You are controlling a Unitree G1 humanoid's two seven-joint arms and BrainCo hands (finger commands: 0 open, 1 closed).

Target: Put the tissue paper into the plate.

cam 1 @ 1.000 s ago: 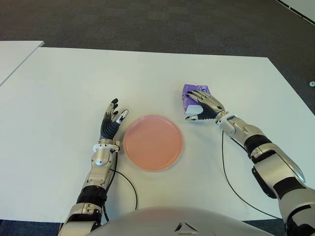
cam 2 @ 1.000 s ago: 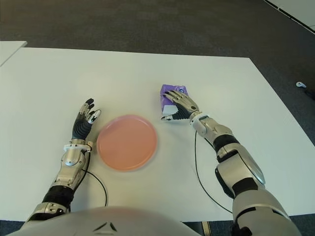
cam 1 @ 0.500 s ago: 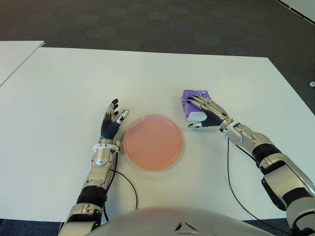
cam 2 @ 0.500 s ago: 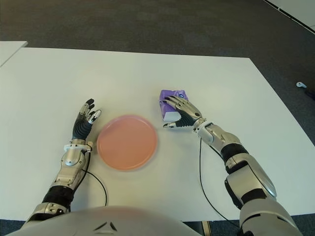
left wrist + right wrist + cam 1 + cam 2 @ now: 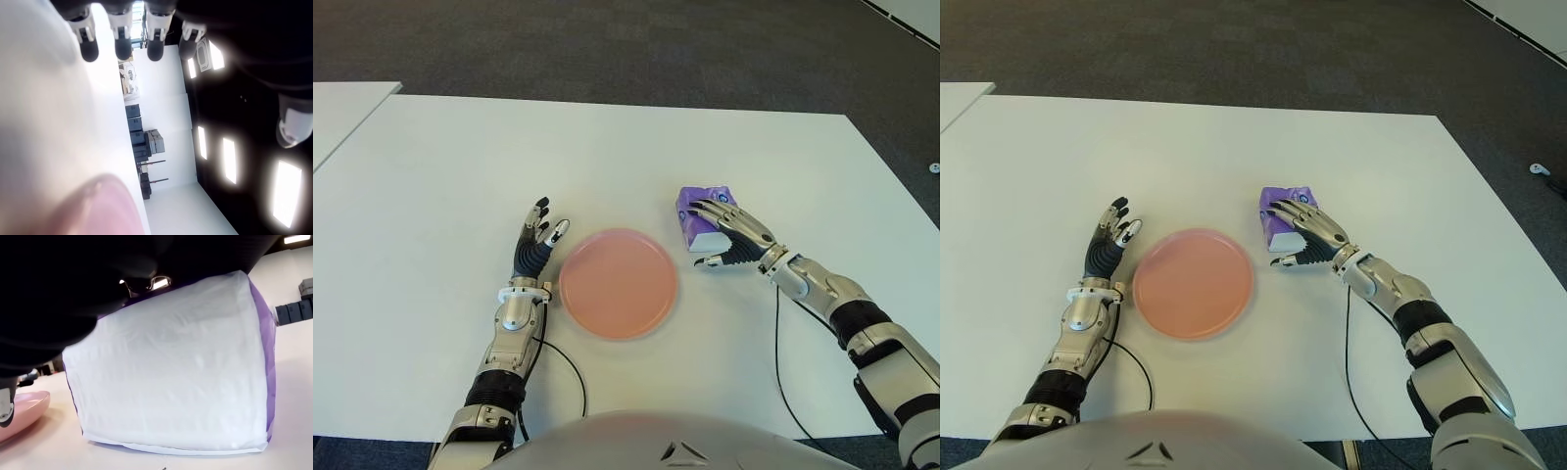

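In the eye views the right hand (image 5: 732, 237) has drawn back toward the robot, dragging the tissue paper (image 5: 701, 211) a little nearer, its fingers draped over the pack yet not visibly closed, so the grasp looks unfinished; the pack sits on the white table (image 5: 607, 147) just beside the round, smooth pink plate (image 5: 618, 283). The left wrist view shows the left hand (image 5: 536, 242), idle at the plate's left, fingers spread. The right wrist view shows a soft, crinkly, purple-edged white block on the tabletop.

I can't tell whether my right hand (image 5: 732, 238) actually grips the tissue pack (image 5: 697, 210); its fingers cover the pack's 4 o'clock half. The right wrist view is mostly white tissue pack, and the plate (image 5: 19, 413) is cut off there. My left wrist view is blurred.
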